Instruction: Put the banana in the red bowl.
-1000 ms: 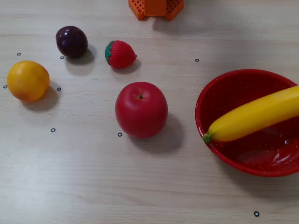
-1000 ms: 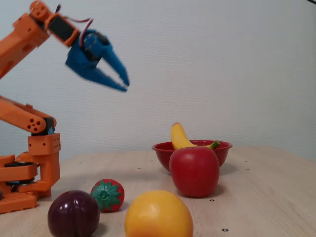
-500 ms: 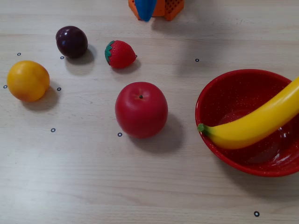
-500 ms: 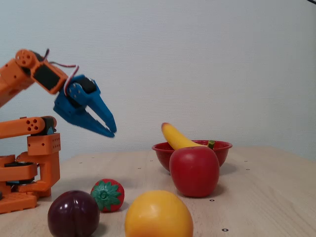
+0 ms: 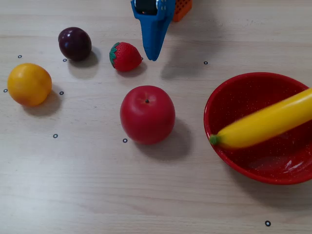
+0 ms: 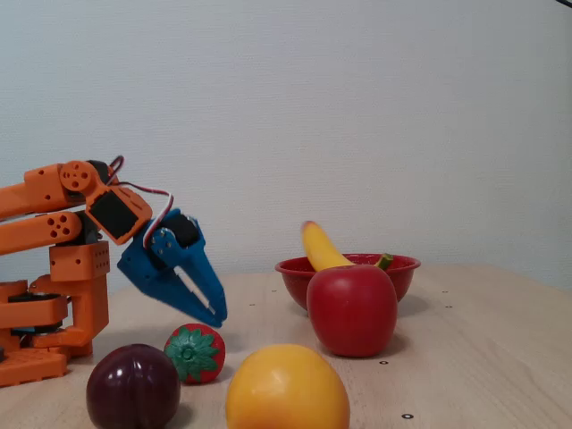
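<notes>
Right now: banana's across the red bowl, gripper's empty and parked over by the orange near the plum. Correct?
Not quite. The banana does lie across the red bowl and the gripper holds nothing, but in the top-down fixed view its tip is beside the strawberry, not the orange.

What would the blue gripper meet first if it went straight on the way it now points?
Probably the bare table just beside the strawberry: the gripper points steeply down. It might graze the strawberry; depth is unclear.
</notes>
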